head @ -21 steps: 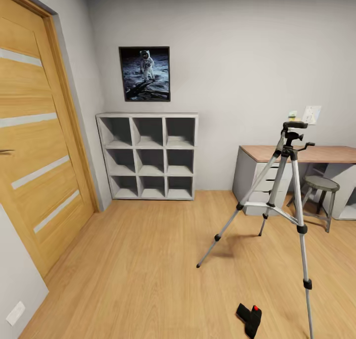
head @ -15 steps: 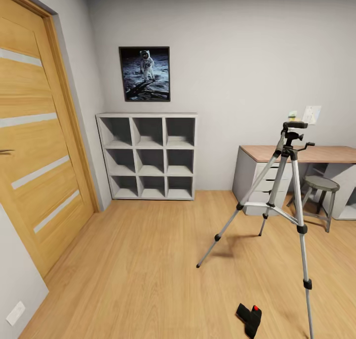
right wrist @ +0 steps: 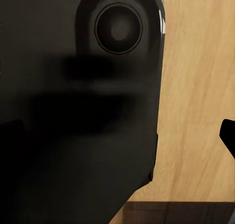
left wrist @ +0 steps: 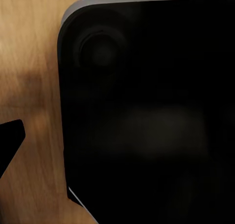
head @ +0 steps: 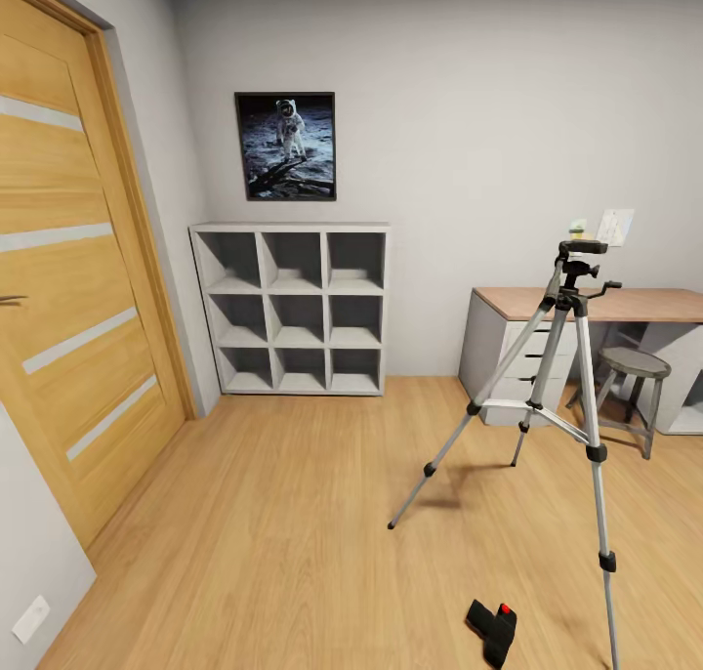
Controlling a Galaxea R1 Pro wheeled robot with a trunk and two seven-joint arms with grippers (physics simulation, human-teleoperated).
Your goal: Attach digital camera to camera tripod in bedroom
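Observation:
The digital camera (head: 493, 629) lies on the light wood floor at the bottom of the head view, black with its red button showing. The camera tripod (head: 576, 357) stands just beyond it to the right, silver legs spread, its black head (head: 580, 254) bare on top. In the left wrist view, one dark fingertip (left wrist: 10, 140) of my left gripper (left wrist: 117, 145) shows at the picture's edge over the floor, beside the robot's black body. In the right wrist view, a fingertip (right wrist: 229, 136) of my right gripper (right wrist: 117, 138) sits likewise at the edge. Both are wide apart and hold nothing.
A round grey stool (head: 633, 365) and a wood-topped desk (head: 625, 305) with drawers stand behind the tripod. A grey cube shelf (head: 293, 309) is against the far wall under a framed astronaut picture (head: 285, 146). A wooden door (head: 68, 289) lines the left.

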